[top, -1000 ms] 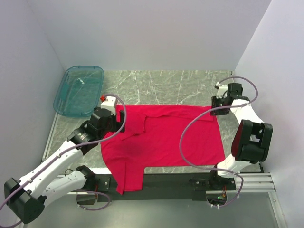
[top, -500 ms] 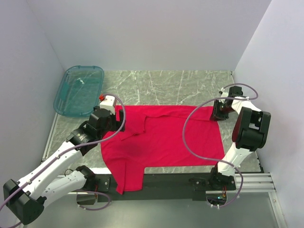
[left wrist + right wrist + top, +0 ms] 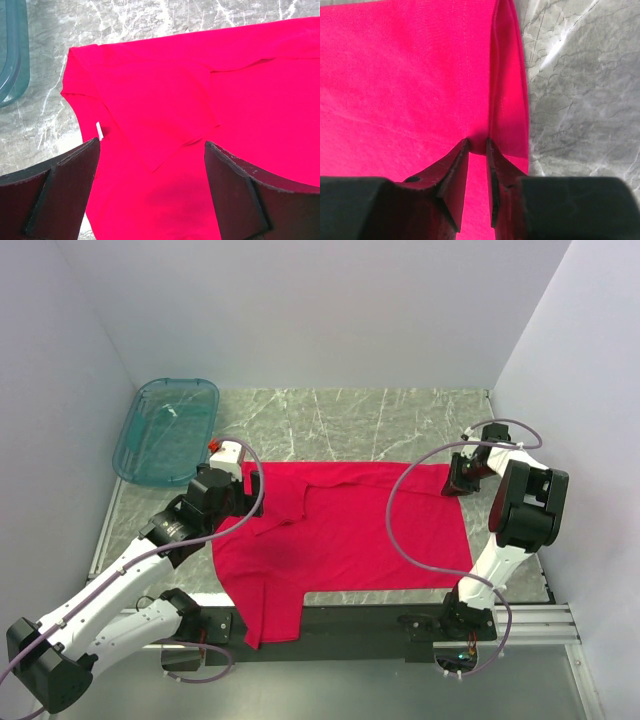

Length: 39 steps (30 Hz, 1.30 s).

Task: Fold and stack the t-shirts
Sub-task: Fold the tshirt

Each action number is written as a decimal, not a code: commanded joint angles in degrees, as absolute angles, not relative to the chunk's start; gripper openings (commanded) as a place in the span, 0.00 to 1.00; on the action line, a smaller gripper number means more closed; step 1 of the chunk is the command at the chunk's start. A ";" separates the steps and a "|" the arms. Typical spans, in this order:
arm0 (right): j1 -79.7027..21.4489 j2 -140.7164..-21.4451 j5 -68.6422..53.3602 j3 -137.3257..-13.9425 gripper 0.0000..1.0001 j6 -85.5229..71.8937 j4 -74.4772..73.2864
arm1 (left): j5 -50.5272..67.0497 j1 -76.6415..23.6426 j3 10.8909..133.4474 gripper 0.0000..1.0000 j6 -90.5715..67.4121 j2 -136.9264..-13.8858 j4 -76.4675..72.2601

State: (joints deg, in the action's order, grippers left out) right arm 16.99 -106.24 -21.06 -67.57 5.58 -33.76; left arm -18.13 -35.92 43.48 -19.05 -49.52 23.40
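The red t-shirt [image 3: 340, 530] lies spread on the marble table, one sleeve folded inward near its collar, and its near left part hangs over the table's front edge. My left gripper [image 3: 243, 478] hovers open over the shirt's far left corner; in the left wrist view its fingers [image 3: 65, 185] stand wide apart above the cloth [image 3: 165, 100], and the white neck label [image 3: 99, 130] shows beside the left finger. At the far right corner my right gripper [image 3: 452, 484] is down on the shirt. In the right wrist view the right gripper [image 3: 478, 145] pinches a raised fold of the hem [image 3: 507, 90].
A see-through teal tub [image 3: 165, 430] sits at the far left of the table, and its rim shows in the left wrist view [image 3: 12, 50]. Grey walls close in the left, back and right sides. Bare marble [image 3: 580, 80] lies right of the shirt's edge.
The right arm swung in and lowered its gripper onto the shirt's far right corner, and its jaws narrowed around a fold of the hem. The left arm stayed still.
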 commanded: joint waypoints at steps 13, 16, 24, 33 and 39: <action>18.02 -102.66 -18.64 -70.57 0.00 5.98 -31.99 | -19.07 -35.86 43.50 0.91 -19.42 -49.22 21.62; 18.28 -102.48 -16.97 -70.93 0.00 6.50 -31.64 | -19.16 -35.77 43.42 0.91 -19.34 -49.31 21.71; 18.54 -103.18 -15.64 -72.33 0.00 7.38 -31.46 | -18.98 -35.86 43.50 0.91 -19.34 -49.66 21.71; 18.55 -104.33 -15.82 -73.13 0.00 7.82 -31.90 | -18.98 -35.77 43.51 0.91 -19.34 -49.83 21.71; 18.72 -103.98 -13.28 -72.34 0.05 8.09 -31.64 | -18.98 -35.77 43.50 0.91 -19.25 -49.92 21.71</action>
